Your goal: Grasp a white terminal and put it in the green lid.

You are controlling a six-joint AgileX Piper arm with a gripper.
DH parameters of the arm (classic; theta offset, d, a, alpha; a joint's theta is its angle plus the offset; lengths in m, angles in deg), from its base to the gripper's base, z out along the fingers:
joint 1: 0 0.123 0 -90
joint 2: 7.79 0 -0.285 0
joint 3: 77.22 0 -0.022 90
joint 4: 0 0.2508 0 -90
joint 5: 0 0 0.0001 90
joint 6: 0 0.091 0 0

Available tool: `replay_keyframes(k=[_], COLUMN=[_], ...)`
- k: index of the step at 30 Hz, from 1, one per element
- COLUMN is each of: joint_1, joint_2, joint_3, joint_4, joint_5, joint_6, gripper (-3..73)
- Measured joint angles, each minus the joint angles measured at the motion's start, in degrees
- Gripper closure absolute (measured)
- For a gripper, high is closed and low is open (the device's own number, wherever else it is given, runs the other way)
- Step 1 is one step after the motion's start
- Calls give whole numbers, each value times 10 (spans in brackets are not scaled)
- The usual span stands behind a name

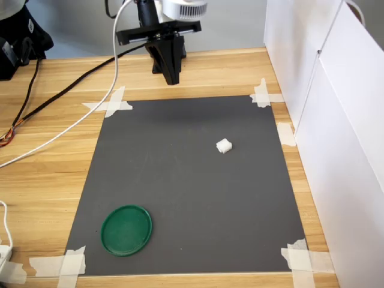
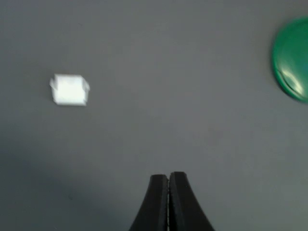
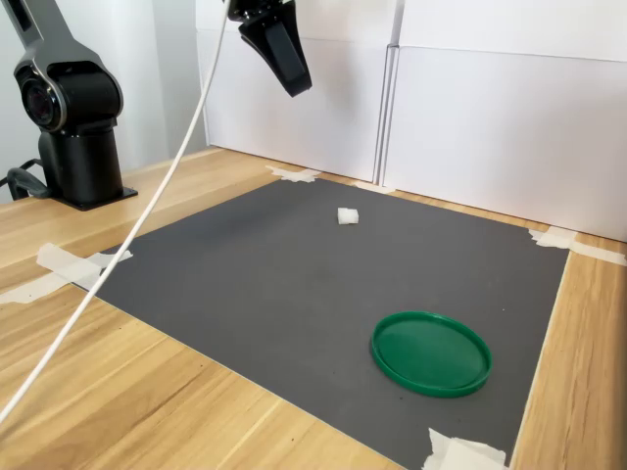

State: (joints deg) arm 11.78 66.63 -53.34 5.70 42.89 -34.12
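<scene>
A small white terminal (image 1: pixel 224 146) lies alone on the dark grey mat (image 1: pixel 192 198), toward the first exterior view's right; it also shows as the white terminal (image 3: pixel 348 215) and the white terminal (image 2: pixel 70 90). The green lid (image 1: pixel 126 230) rests flat and empty near the mat's front left corner in the first exterior view, seen too as the green lid (image 3: pixel 431 352) and the green lid (image 2: pixel 292 58). My gripper (image 1: pixel 171 79) hangs high above the mat's far edge, well away from both. Its black fingers (image 2: pixel 178 202) press together with nothing between them.
White panels (image 1: pixel 336 120) wall the first exterior view's right side. The arm's base (image 3: pixel 73 127) stands at the second exterior view's left. A white cable (image 1: pixel 72 126) and black cables (image 1: pixel 36 105) trail over the wooden table (image 1: pixel 42 180). Tape strips (image 1: pixel 111 105) hold the mat's corners.
</scene>
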Motion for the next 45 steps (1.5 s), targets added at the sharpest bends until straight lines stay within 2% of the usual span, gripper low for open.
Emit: replay_keyframes(k=[9, 16, 20, 22, 28, 32, 36, 45], joint_1=[56, 79, 79, 79, 79, 82, 101, 145], joint_2=[83, 137, 152, 161, 175, 179, 179, 187], joint_3=[-62, -66, -66, -67, -67, -67, -68, -68], joint_4=[-7, -4, -4, -3, 6, 39, 47, 1], joint_5=[66, 92, 86, 82, 59, 56, 57, 47], joint_6=[-33, -155, -179, -180, -183, -191, -176, -60], gripper=[716, 696, 594, 514, 202, 64, 21, 30])
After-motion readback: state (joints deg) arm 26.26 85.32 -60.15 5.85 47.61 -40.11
